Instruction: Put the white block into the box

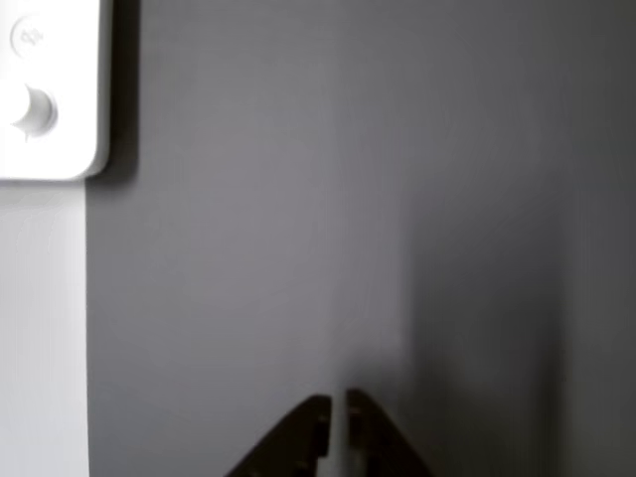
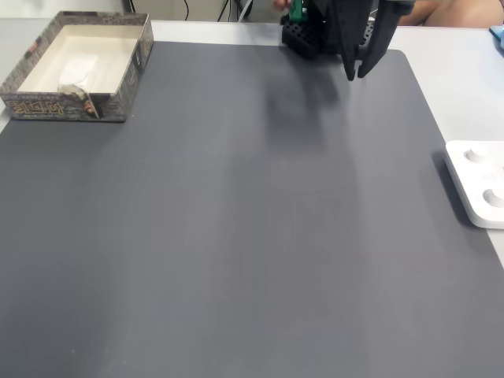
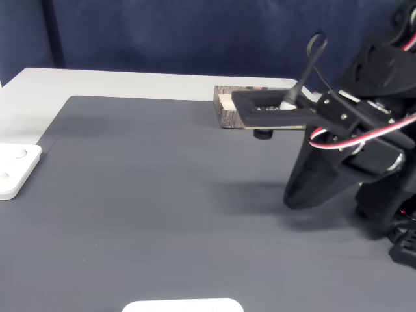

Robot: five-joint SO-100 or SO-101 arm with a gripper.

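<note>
while the box [image 2: 77, 106] sits well apart, the claw [image 1: 338, 405] (fingers nearly together) hovers over the mat [image 2: 236, 236].

Hanging folded at the mat's far edge, gripper [image 2: 356, 72] pointing down, clear of the surface; jaws seemingly resting nearly together in the blurred other view [image 1: 338, 417].

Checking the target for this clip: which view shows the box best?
A fixed view shows the box best: whole, from above, with its open inside and patterned rim. In another fixed view the arm covers most of it, leaving one corner visible.
</note>
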